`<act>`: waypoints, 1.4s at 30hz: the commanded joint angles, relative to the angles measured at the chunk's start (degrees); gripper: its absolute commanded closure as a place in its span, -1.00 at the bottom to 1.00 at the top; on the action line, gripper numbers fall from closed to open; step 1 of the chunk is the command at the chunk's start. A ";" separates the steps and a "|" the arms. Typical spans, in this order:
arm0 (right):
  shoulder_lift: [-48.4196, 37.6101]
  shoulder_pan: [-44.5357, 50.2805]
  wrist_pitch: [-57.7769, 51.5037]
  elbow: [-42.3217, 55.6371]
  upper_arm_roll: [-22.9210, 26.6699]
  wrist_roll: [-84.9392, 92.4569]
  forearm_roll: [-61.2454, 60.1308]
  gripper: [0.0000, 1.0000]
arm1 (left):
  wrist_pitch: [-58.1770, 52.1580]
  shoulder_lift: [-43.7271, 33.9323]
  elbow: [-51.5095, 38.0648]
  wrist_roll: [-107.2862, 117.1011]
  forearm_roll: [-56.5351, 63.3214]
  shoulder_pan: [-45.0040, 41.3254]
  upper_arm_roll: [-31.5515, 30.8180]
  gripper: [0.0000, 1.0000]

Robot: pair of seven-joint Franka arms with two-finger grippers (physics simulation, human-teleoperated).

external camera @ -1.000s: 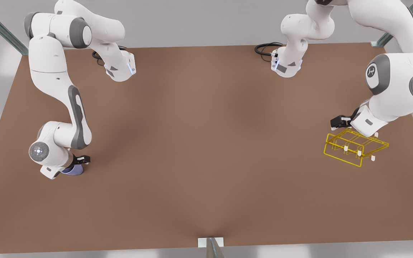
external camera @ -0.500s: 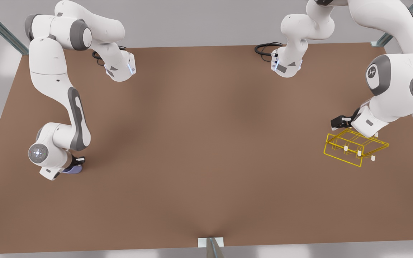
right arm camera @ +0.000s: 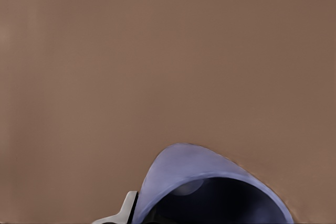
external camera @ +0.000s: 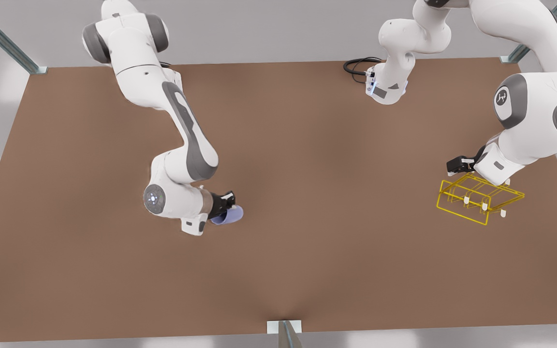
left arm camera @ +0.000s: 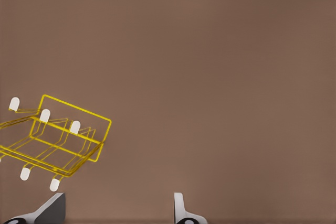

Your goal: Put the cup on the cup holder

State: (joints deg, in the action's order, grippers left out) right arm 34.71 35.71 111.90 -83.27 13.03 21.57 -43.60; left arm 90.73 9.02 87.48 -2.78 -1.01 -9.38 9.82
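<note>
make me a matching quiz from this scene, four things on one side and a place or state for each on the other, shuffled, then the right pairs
Things
1. cup
2. cup holder
3. left gripper
4. right gripper

Places or states
A. jaws open, holding nothing, just beside the yellow wire frame
B. stands on the brown table at the front view's right, its white pegs bare
C. shut on the lavender-blue object, left of the table's middle in the front view
D. held in jaws above the table, far from the rack

Pairs: 1-D, 2-B, 3-A, 4-C
</note>
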 commanded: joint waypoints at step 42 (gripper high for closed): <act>19.78 7.44 10.63 4.62 -0.20 26.42 -44.38 -1.00 | -3.36 -1.11 0.06 10.06 0.57 -1.51 3.45 -1.00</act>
State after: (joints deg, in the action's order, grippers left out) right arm 55.62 43.87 128.61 -77.08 12.82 43.15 -92.92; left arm 87.64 8.01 87.59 -0.35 -0.47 -10.18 13.37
